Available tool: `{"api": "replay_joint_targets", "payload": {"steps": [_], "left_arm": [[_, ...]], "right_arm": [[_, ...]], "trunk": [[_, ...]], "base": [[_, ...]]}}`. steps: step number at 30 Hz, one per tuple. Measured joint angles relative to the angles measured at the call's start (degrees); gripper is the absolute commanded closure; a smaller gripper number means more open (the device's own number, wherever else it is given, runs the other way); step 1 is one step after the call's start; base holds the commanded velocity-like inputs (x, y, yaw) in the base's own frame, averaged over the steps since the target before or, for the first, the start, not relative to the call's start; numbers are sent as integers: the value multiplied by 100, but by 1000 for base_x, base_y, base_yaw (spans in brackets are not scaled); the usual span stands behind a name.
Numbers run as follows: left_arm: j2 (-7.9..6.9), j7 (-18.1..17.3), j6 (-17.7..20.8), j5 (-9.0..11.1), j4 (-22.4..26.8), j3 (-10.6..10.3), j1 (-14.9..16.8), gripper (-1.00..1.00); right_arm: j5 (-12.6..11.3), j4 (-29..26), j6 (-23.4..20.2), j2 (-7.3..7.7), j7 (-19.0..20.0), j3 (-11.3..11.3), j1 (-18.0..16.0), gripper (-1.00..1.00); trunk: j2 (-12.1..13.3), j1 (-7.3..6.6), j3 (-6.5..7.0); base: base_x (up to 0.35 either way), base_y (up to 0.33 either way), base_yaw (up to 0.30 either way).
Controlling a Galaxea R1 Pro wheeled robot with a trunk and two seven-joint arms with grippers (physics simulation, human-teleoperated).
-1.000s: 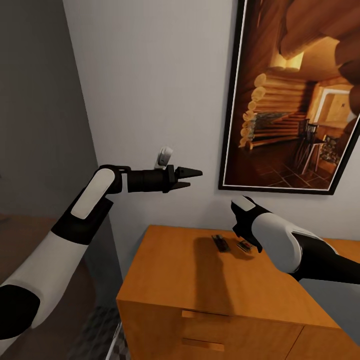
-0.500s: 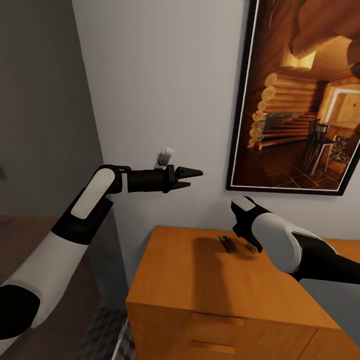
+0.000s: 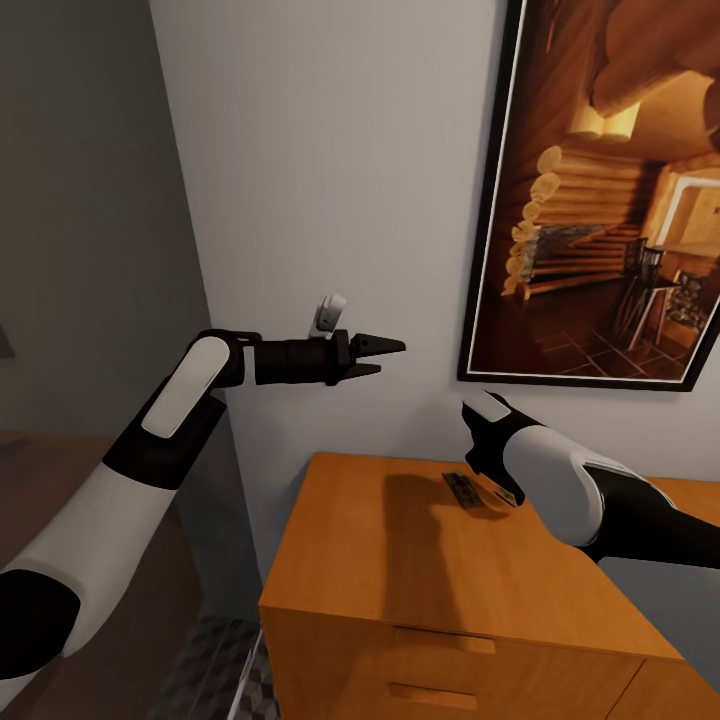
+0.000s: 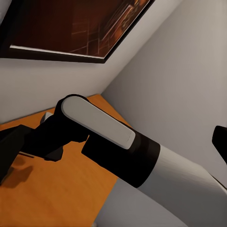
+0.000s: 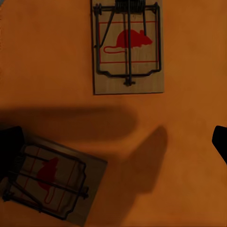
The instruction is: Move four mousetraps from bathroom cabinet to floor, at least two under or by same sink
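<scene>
The right arm (image 3: 570, 490) covers its own claw and part of the mousetraps (image 3: 463, 489) lying flat on the cabinet (image 3: 400, 560) top near the wall; right claw state cannot be told. Left claw (image 3: 385, 357) hangs released, clear of the cabinet's left edge.

Cabinet (image 3: 400, 560): I see a low orange-brown wooden unit against the wall, flat top, drawer fronts with slim bar handles.
Mousetraps, head view: from here I make out one (image 3: 461, 490) lying flat near the top's back edge, at about 1 o'clock from its middle; a second beside it is mostly hidden.
Upper mousetrap (image 5: 128, 46): tan board, red mouse print, dark wire bar, lying flat and square.
Lower mousetrap (image 5: 49, 182): same kind, flat, skewed, partly shadowed, apart from the first.
</scene>
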State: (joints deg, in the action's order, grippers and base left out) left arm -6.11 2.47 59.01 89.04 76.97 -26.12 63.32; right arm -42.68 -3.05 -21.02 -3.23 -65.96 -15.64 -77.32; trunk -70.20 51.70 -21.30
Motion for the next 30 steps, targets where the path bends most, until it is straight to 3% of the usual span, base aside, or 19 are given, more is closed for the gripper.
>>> {"api": "replay_joint_targets", "payload": {"steps": [19,30], "left_arm": [[0,3,0,-2,0,0,0,-100],[0,7,-1,-9,0,0,-1,-100]], "right_arm": [[0,0,0,0,12,0,0,-100],[0,0,0,2,19,0,0,-100]], "trunk": [[0,0,0],[0,-2,0]], "base": [[7,2,0],[176,0,0]]}}
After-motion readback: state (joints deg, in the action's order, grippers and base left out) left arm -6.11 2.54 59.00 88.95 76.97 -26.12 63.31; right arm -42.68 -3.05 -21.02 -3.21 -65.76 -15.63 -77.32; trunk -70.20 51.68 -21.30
